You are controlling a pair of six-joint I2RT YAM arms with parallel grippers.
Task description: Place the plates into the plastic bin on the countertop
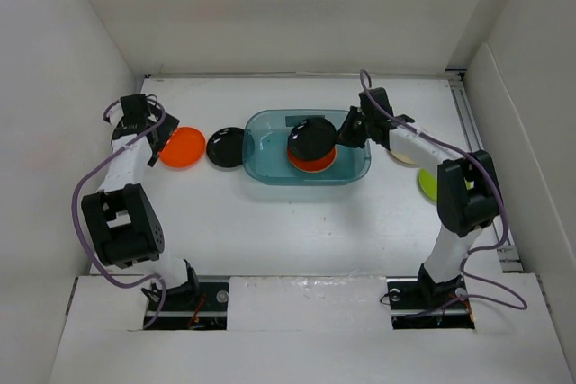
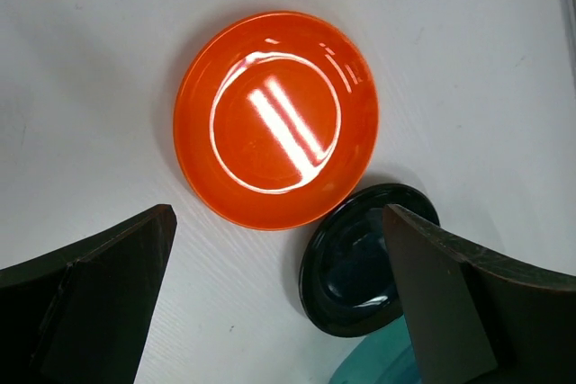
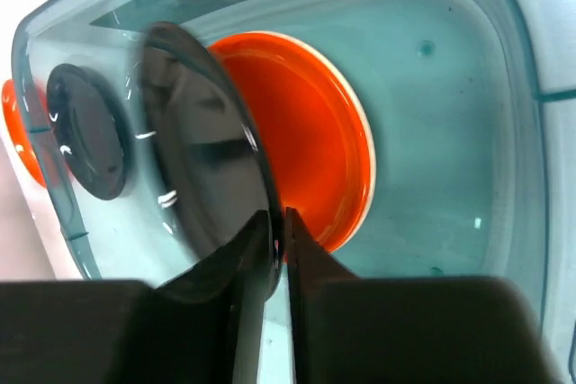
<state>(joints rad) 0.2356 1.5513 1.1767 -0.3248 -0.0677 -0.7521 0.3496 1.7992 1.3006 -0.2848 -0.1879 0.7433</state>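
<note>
The teal plastic bin (image 1: 353, 171) stands mid-countertop with an orange plate (image 1: 317, 165) inside. My right gripper (image 1: 348, 129) is shut on the rim of a glossy black plate (image 1: 311, 138) and holds it tilted over that orange plate. The right wrist view shows the grip (image 3: 281, 231), the black plate (image 3: 202, 159), the orange plate (image 3: 315, 123) and the bin (image 3: 450, 132). My left gripper (image 1: 155, 130) is open and empty beside a second orange plate (image 1: 182, 147) and a second black plate (image 1: 225, 147) left of the bin. Both show in the left wrist view, orange (image 2: 275, 119) and black (image 2: 360, 263), between the open fingers (image 2: 99, 303).
A cream plate (image 1: 403, 158) and a lime green plate (image 1: 427, 184) lie right of the bin, partly hidden by the right arm. White walls close in the countertop (image 1: 270, 231) on three sides. The bin's corner (image 2: 378, 366) shows in the left wrist view.
</note>
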